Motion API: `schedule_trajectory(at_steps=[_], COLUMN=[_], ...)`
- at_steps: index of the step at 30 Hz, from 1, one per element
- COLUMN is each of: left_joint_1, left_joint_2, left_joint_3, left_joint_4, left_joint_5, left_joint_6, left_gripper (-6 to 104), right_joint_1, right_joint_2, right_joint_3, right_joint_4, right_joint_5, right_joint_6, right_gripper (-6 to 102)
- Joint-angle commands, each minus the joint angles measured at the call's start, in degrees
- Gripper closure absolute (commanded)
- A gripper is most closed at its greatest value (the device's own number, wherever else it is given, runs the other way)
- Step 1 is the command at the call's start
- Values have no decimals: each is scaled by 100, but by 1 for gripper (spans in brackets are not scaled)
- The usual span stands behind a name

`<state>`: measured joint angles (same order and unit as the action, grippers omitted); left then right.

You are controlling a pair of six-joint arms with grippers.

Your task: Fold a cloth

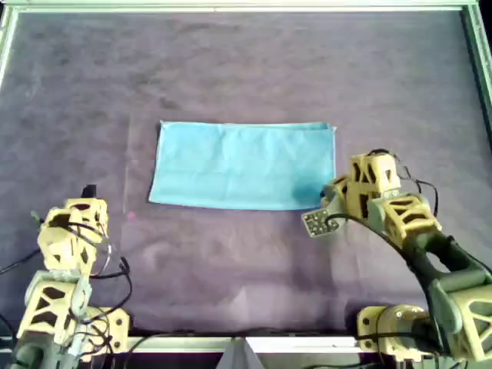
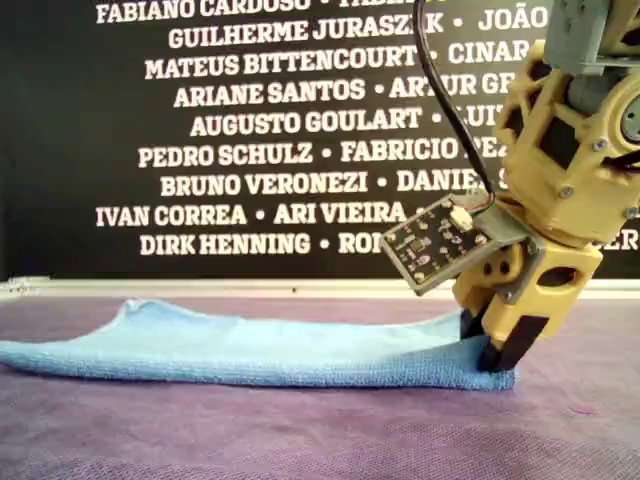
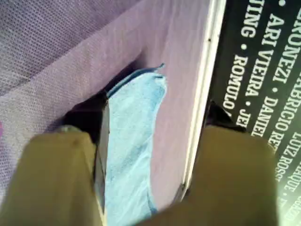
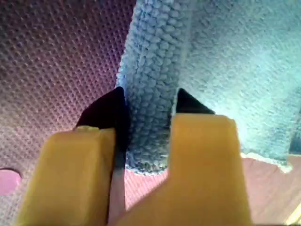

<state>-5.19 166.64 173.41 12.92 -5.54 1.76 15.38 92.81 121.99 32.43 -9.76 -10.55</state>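
The light sky-blue cloth (image 1: 242,165) lies as a flat rectangle, wider than deep, in the middle of the purple table covering (image 1: 246,69). My second gripper (image 1: 327,197) is down at the cloth's near right corner in the overhead view. It also shows in the exterior view (image 2: 495,345). In the second wrist view its jaws (image 4: 148,101) pinch a raised ridge of the cloth's edge (image 4: 155,70). My first gripper (image 1: 88,192) is open and empty, off the cloth's near left corner. The first wrist view (image 3: 155,108) shows the cloth (image 3: 131,127) some way ahead.
A metal rail (image 1: 246,8) runs along the table's far edge, with a black banner of white names (image 2: 280,150) behind it. A small pink mark (image 1: 131,216) sits on the covering near the cloth's near left corner.
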Motion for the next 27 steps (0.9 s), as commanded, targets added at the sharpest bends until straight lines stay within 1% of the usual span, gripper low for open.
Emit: schedule_trajectory(at_steps=[1, 4, 7, 8, 12, 18, 21, 24, 27], left_joint_1=[70, 70, 70, 70, 70, 70, 70, 70, 70], left_joint_2=[26, 26, 18, 26, 35, 62, 70, 79, 88], left_joint_3=[-70, -70, -70, -70, -70, -70, -70, -70, -70], left_joint_4=[0, 0, 0, 0, 0, 0, 0, 0, 0], left_joint_5=[26, 26, 26, 26, 26, 26, 26, 26, 26], left_joint_6=[18, 18, 18, 18, 18, 18, 18, 18, 18], left_gripper=[25, 25, 25, 25, 25, 25, 25, 25, 25], right_joint_1=[-35, -35, -35, -35, 0, 299, 791, 1512, 2145], right_joint_2=[35, 35, 44, 53, 167, 185, 53, -176, -738], right_joint_3=[-290, -316, -334, -334, -352, -1266, -2021, -2786, -3779], right_joint_4=[-220, -220, -220, -220, -220, -202, -202, -202, -202], right_joint_5=[-53, -53, -53, -53, -53, -53, -44, 35, 44], right_joint_6=[35, 44, 44, 44, 44, 44, 53, 53, 53], right_gripper=[68, 79, 96, 100, 95, 94, 94, 94, 94])
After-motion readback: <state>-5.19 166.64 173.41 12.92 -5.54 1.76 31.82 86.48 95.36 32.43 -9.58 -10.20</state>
